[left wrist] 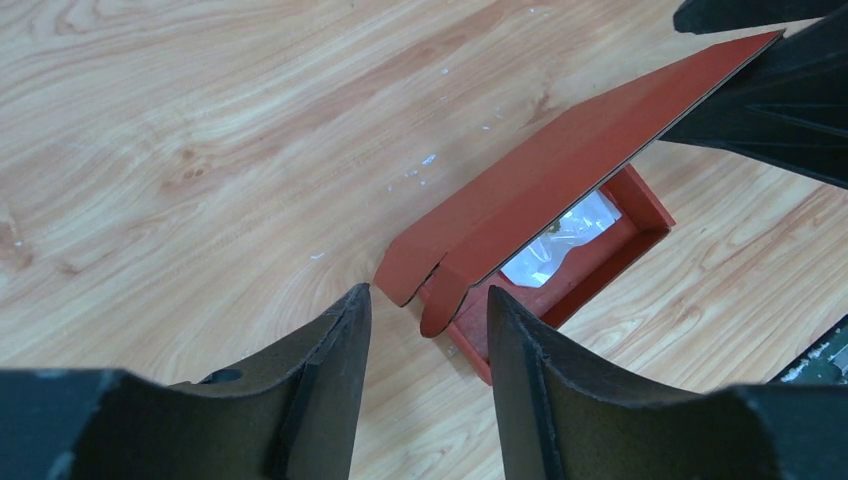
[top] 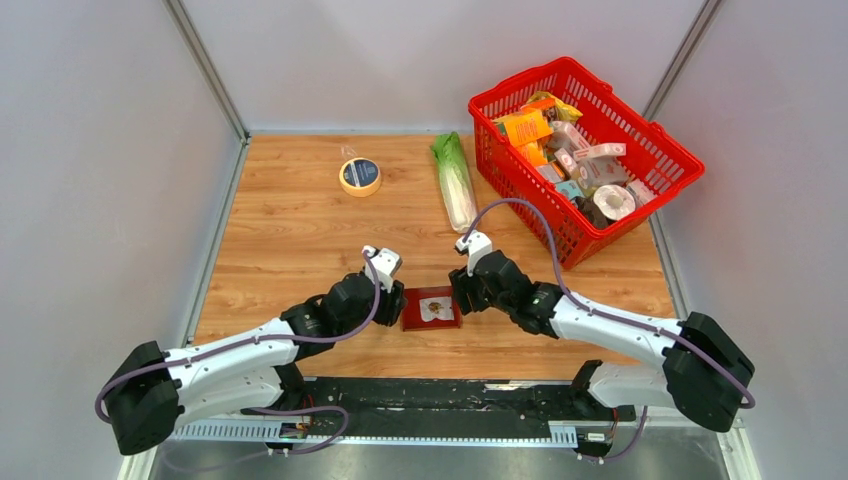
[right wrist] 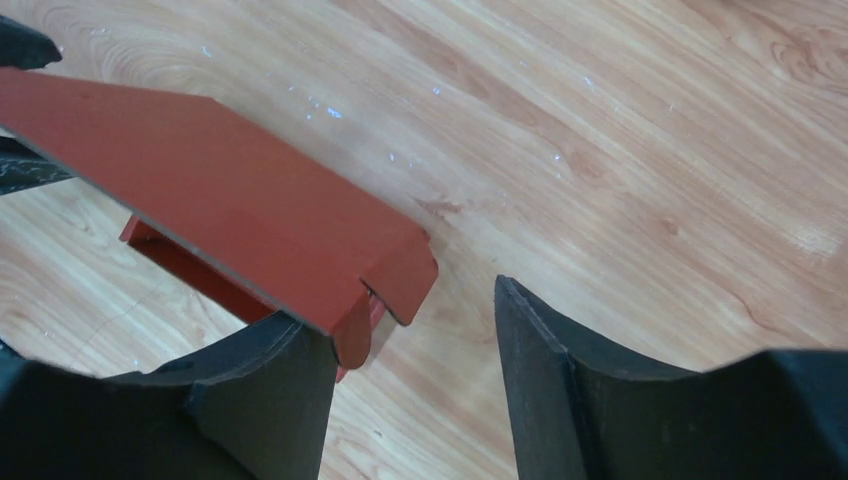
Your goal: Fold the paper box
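Far left of the wooden table (top: 290, 230) there was a roll of yellow tape (top: 360, 176) lying flat, well away from the action. Moving right, the left gripper (left wrist: 428, 300) was down low at the left end of the paper box (top: 431, 308), jaws clearly apart and not clamped on anything. In its wrist view one notched corner of the lid (left wrist: 560, 170) poked into the gap between the fingers (left wrist: 330, 380), with space on both sides. The box itself sat near the front middle of the table, right between the two grippers. Its shallow tray was flat on the wood with something white and shiny (left wrist: 560, 235) inside, and the lid was tilted up over it at a slant. Behind it, further back, a long leafy green vegetable (top: 453, 180) lay on the table. Then the right gripper (right wrist: 402, 305) was at the box's right end, also spread wide and holding nothing. The lid's other corner was right up against its left finger (right wrist: 270, 400), though honestly I couldn't tell from that angle if it was actually resting on it or just in front. Far right at the back corner sat a red plastic basket (top: 640, 116) stuffed with packaged stuff.
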### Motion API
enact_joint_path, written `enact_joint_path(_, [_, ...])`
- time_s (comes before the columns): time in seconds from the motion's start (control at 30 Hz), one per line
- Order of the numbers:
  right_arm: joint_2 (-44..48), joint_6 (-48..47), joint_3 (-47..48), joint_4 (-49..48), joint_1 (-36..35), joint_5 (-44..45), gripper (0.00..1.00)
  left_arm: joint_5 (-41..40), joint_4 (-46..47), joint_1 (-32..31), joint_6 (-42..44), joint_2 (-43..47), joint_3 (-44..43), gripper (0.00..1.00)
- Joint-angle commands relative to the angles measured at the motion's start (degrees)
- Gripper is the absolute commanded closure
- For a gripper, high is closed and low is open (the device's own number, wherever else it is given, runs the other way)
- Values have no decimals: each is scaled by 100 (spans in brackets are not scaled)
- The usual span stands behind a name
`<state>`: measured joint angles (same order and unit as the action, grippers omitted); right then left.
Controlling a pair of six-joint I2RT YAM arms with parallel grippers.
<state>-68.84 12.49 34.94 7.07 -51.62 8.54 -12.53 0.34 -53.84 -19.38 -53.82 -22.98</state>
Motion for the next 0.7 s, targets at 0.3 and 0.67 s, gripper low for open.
enact_joint_path(0.3, [-103, -238, 145, -927, -85, 87, 63, 84, 406, 32, 461, -260, -400, 60])
enact_joint_path(0.67, [-218, -19, 206, -795, -165, 157, 87, 234, 397, 32, 277, -620, -628, 82])
